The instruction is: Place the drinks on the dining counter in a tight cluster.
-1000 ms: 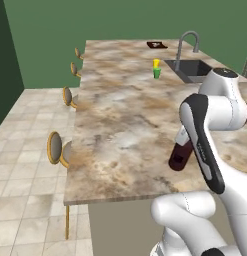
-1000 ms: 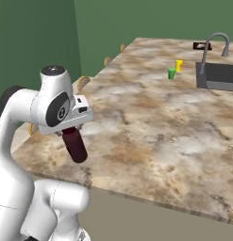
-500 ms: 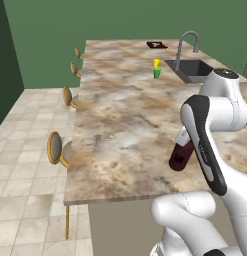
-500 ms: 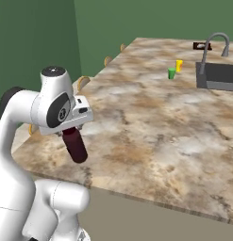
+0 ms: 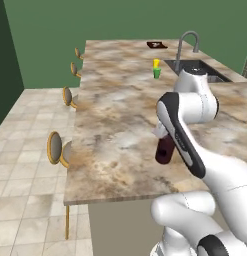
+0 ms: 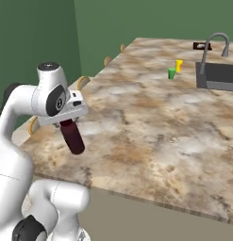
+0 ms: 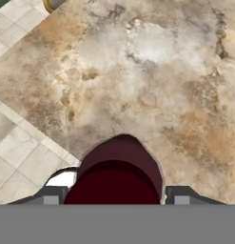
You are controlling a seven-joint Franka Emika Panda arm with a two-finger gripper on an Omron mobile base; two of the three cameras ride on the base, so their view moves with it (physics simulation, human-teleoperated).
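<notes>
My gripper is shut on the squat dark-maroon drink bottle, gripping it near its wide cap. The bottle hangs slightly tilted below the hand, over the near end of the dining counter, close to the edge on the stool side. In the hand view, a grey fingertip shows on either side of the bottle. I cannot tell if the bottle's base touches the stone.
A sink with a curved faucet lies at the far right. A small green cup and a yellow one stand beside the sink. Stools line the left edge over tiled floor.
</notes>
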